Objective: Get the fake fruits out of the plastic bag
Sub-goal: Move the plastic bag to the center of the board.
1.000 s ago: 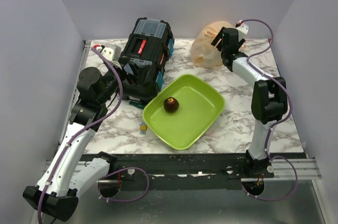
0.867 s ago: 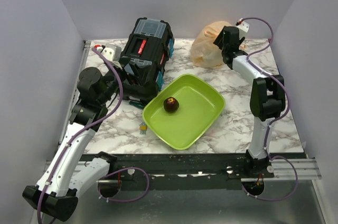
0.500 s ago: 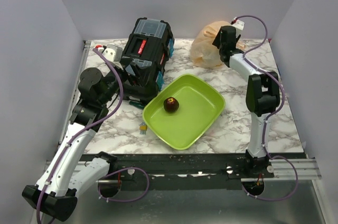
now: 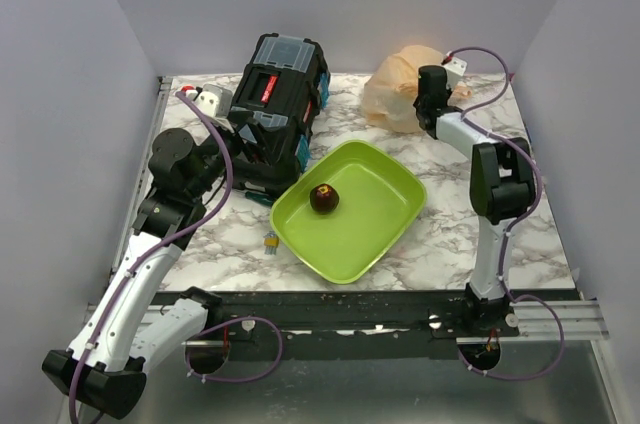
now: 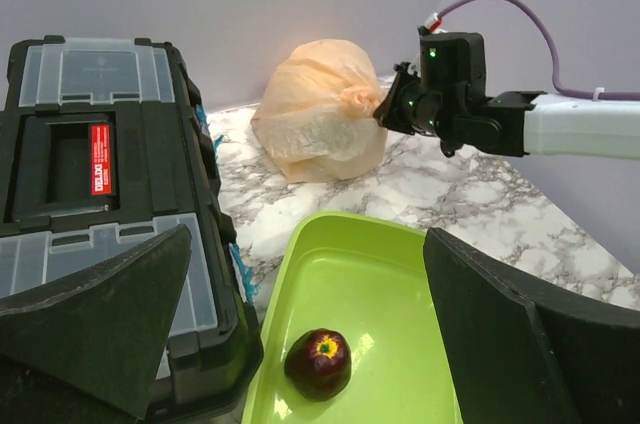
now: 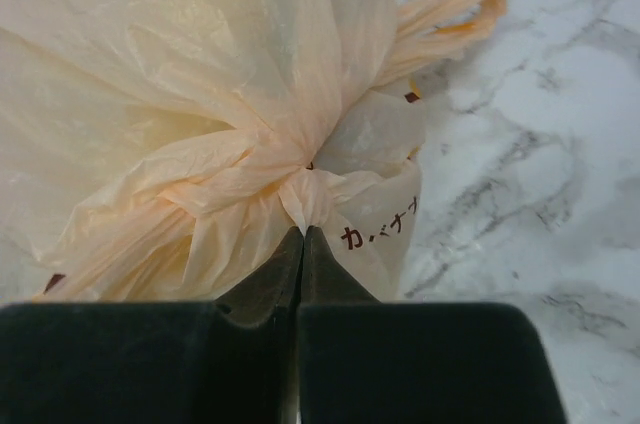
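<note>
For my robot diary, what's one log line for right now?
right fingers shut on plastic bag at its bunched neck | left fingers open, near toolbox | one maroon fruit in green tray

Lab booth — plain walls [image 4: 60, 44], marbled table [image 4: 450, 234].

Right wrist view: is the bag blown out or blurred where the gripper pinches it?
Right wrist: plastic bag bright, washed out upper left, yet the folds at the right gripper are sharp; gripper itself dark, soft. Left wrist: bag evenly lit, crisp; left gripper a blurred dark frame.
</note>
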Robot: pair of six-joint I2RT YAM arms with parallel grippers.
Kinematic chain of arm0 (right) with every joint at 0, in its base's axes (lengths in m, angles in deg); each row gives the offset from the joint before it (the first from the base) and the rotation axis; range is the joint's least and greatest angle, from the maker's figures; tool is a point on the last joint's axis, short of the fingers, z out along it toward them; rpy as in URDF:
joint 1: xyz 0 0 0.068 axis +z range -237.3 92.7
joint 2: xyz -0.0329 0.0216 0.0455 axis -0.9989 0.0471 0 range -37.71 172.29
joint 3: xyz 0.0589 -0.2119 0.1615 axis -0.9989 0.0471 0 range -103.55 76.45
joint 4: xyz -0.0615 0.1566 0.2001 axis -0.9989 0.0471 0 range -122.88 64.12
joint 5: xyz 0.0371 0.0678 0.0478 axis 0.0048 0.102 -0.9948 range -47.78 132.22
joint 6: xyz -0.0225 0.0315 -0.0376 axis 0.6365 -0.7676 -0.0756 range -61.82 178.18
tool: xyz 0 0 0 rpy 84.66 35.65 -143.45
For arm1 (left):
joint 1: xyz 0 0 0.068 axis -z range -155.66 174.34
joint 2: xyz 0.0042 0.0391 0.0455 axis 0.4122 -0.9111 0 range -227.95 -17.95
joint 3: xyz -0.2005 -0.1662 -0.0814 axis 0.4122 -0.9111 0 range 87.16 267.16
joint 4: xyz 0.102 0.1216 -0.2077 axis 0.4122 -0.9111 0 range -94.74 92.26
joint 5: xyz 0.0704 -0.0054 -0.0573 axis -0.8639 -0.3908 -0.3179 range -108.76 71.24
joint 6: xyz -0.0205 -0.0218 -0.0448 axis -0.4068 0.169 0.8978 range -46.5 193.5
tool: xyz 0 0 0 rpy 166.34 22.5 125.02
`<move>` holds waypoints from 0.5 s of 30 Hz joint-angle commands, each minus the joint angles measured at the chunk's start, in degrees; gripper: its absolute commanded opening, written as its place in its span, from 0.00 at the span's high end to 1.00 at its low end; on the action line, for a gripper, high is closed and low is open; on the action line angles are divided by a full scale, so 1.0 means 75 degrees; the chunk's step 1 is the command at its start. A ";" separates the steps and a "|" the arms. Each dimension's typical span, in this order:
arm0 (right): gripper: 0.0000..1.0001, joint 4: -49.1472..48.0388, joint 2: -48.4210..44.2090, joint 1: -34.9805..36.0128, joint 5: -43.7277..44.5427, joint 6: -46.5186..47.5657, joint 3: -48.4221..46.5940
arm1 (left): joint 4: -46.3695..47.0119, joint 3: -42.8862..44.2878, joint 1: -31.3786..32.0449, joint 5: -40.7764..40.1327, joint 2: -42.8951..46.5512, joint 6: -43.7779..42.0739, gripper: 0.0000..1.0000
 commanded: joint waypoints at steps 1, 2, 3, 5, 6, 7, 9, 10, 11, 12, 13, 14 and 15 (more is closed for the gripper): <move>0.99 0.0282 -0.1097 -0.0066 0.1098 -0.0579 0.0924 | 0.0192 -0.0075 0.0060 0.0240 0.0000 0.0167 0.01; 0.99 0.0316 -0.1318 -0.0066 0.1285 -0.0664 0.1170 | 0.0203 -0.0075 0.0072 0.0283 -0.0017 0.0191 0.01; 0.99 0.0380 -0.1611 -0.0067 0.1421 -0.0731 0.1470 | 0.0213 -0.0063 0.0072 0.0312 -0.0022 0.0213 0.01; 0.99 0.0528 -0.2198 -0.0060 0.1823 -0.0873 0.2090 | 0.0210 -0.0046 0.0090 0.0389 -0.0056 0.0260 0.01; 0.99 0.0631 -0.2467 -0.0067 0.2145 -0.0969 0.2418 | 0.0204 -0.0040 0.0098 0.0419 -0.0077 0.0285 0.01; 0.99 0.0877 -0.2806 -0.0067 0.2372 -0.1184 0.2699 | 0.0199 -0.0031 0.0116 0.0449 -0.0105 0.0303 0.01; 0.99 0.1193 -0.3495 -0.0073 0.2685 -0.1485 0.3350 | 0.0195 -0.0012 0.0132 0.0522 -0.0173 0.0350 0.01; 0.99 0.1307 -0.3866 -0.0080 0.2752 -0.1581 0.3715 | 0.0181 -0.0005 0.0144 0.0544 -0.0213 0.0376 0.01; 0.99 0.1444 -0.4187 -0.0082 0.2773 -0.1662 0.4009 | 0.0143 0.0016 0.0145 0.0572 -0.0258 0.0418 0.01; 0.99 0.1738 -0.4567 -0.0080 0.2772 -0.1917 0.4303 | 0.0118 0.0050 0.0141 0.0611 -0.0285 0.0480 0.01; 0.99 0.2117 -0.4883 -0.0079 0.2791 -0.2234 0.4608 | 0.0099 0.0065 0.0153 0.0652 -0.0301 0.0517 0.01; 0.99 0.2352 -0.5254 -0.0080 0.2784 -0.2579 0.4821 | 0.0107 0.0066 0.0173 0.0694 -0.0312 0.0551 0.01; 0.99 0.2630 -0.5574 -0.0079 0.2719 -0.2726 0.5113 | 0.0110 0.0066 0.0196 0.0708 -0.0324 0.0577 0.01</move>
